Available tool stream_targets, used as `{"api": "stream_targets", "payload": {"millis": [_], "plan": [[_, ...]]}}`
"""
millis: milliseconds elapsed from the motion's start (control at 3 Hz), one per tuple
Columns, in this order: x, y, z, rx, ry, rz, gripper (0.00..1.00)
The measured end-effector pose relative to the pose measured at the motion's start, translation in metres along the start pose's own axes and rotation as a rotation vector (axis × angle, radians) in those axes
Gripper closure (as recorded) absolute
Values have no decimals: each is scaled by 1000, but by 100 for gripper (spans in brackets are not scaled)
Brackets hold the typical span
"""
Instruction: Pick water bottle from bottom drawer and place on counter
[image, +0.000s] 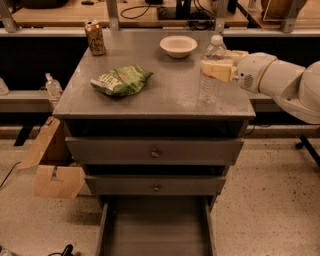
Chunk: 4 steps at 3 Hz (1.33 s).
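Note:
The water bottle (209, 89), clear with a white cap, stands upright on the right side of the grey counter (170, 97); its base appears to rest on the surface. My gripper (215, 62) reaches in from the right on a white arm. It is shut around the bottle's upper body, one cream finger (218, 70) in front and the other behind. The bottom drawer (157, 230) is pulled open below, showing a bare grey floor.
On the counter lie a green chip bag (120, 81), a printed drink can (95, 37) at the back left and a white bowl (178, 46) at the back. A cardboard box (50, 165) and a pump bottle (52, 86) are left of the cabinet. Both upper drawers are closed.

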<state>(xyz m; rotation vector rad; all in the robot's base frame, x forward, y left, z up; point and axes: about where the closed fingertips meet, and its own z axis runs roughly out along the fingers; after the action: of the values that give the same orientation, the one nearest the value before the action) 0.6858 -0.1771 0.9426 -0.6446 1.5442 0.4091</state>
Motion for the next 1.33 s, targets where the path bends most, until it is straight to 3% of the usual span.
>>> {"api": "stream_targets", "payload": {"millis": [333,667,1333], "plan": [[12,1,2,9,-3,7,100],[10,1,2,9,-3,7,82],[9,1,2,9,-3,7,36]]}}
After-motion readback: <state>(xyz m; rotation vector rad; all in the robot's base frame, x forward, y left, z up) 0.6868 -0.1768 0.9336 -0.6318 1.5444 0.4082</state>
